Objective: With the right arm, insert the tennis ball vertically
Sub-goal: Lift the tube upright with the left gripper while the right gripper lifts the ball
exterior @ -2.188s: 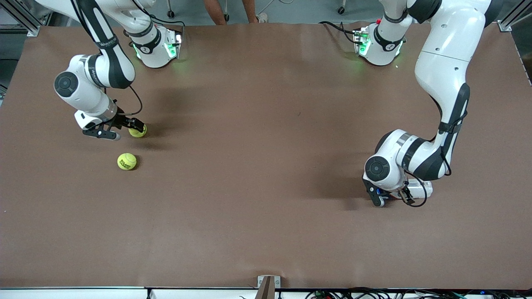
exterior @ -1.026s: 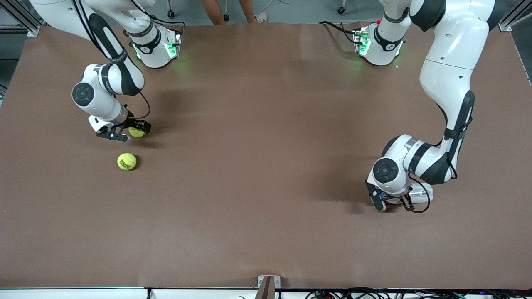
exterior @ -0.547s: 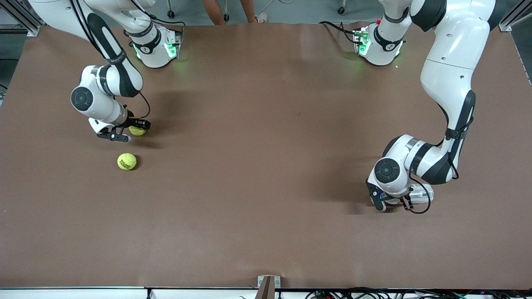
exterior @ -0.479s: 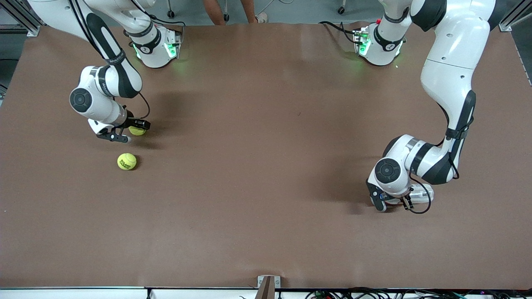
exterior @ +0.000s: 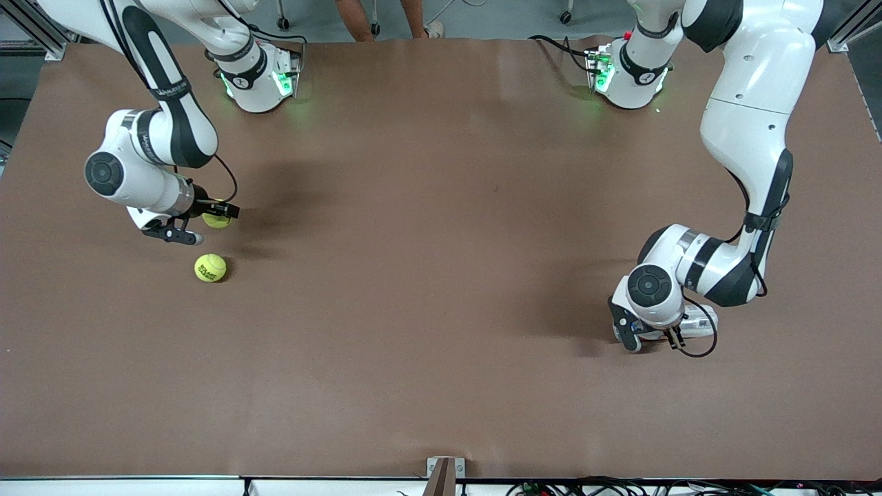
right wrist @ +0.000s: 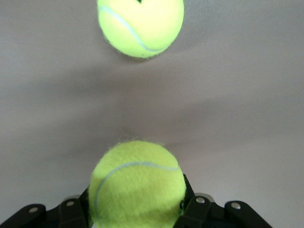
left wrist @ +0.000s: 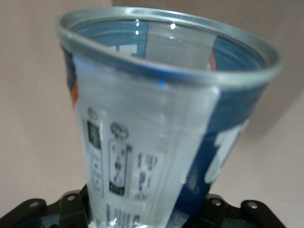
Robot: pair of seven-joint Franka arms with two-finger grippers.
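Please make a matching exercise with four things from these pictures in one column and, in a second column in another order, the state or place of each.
1. right gripper
2. left gripper
3. second tennis ball
4. table

A. lies loose on the table
B. brown, bears everything
C. holds a tennis ball
D. at a clear tube with a blue label

Pairs: 1-C, 2-D, 3-A, 4-B

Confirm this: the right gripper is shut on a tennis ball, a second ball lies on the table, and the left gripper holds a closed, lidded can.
One detail is wrong. The tennis ball canister in the left gripper is open, with no lid: the left wrist view looks straight into its mouth. The rest stands: the right gripper is shut on a tennis ball, and a second ball lies on the table.
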